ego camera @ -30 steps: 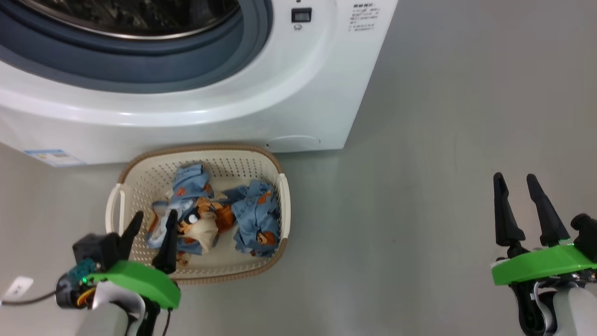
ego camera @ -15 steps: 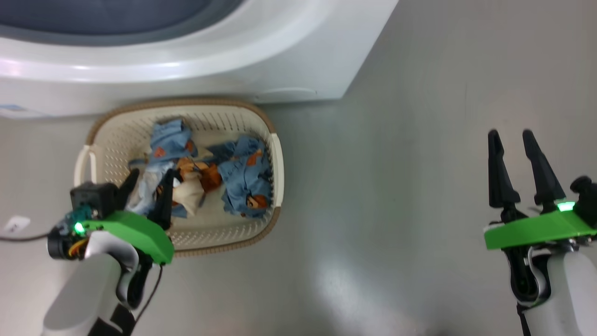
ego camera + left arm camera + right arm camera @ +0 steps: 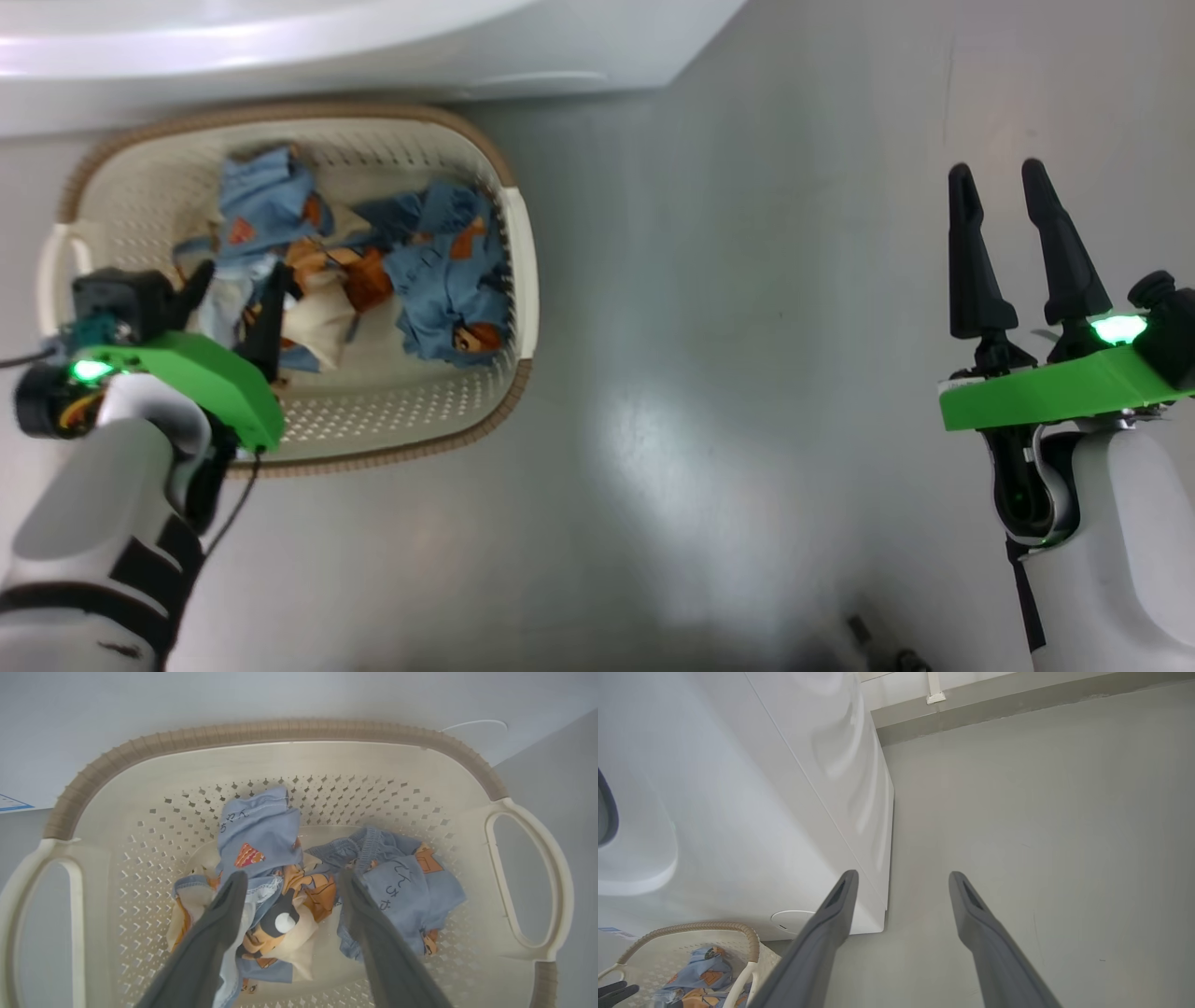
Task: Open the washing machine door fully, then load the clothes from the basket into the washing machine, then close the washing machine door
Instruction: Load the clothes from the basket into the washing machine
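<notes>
Left wrist view: left fingers (image 3: 219,933) open above limp-looking, light blue bear-print clothes (image 3: 261,830) in cream perforated basket (image 3: 327,760); pinch a bunched fold.

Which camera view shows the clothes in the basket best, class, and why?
The left wrist view: it looks down into the basket, so the clothes sit large and central, their prints clear. The head view shows them smaller, partly behind the left fingers. The right wrist view catches a small part at its bottom-left corner.
</notes>
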Controlling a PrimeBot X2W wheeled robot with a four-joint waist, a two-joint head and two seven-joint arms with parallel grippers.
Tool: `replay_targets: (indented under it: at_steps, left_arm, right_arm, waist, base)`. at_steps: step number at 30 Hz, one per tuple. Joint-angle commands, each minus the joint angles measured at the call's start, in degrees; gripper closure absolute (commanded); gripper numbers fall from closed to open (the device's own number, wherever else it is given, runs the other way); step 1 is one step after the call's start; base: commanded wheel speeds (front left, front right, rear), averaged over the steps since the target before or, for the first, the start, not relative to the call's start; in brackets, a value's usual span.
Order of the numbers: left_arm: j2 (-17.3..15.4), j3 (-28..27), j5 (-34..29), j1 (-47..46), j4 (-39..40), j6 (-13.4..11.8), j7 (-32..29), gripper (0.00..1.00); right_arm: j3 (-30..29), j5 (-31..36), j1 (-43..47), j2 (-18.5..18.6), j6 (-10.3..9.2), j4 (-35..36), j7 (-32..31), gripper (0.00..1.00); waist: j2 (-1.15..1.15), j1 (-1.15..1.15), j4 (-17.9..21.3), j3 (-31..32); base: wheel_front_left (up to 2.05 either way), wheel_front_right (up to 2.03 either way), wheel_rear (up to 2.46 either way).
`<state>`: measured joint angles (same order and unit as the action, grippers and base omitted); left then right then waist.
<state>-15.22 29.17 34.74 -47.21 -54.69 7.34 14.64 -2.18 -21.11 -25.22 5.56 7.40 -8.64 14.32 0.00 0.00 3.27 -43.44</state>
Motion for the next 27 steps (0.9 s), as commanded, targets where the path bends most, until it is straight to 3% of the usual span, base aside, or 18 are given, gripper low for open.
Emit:
replay_targets:
  at_steps: [1,27]
  left_arm:
    - [-2.88,-0.66,1.0,-0.65,-0.68,0.14,0.36,0.0]
    - [-6.59,10.77,8.38,-12.4,-13.73,0.14,0.17,0.0]
  right_arm:
    - [1.64,0.6,0.78,-0.5,0.09,1.48,0.68,0.0]
    - [5.27,0.54,-1.34,-1.51,0.09,3.88,0.68,0.0]
  waist:
    - [0.0,0.0,1.43,-2.59]
    - [0.0,0.0,4.51,-9.07]
  base:
    - [0.0,0.0,0.0]
    - [0.0,0.0,0.0]
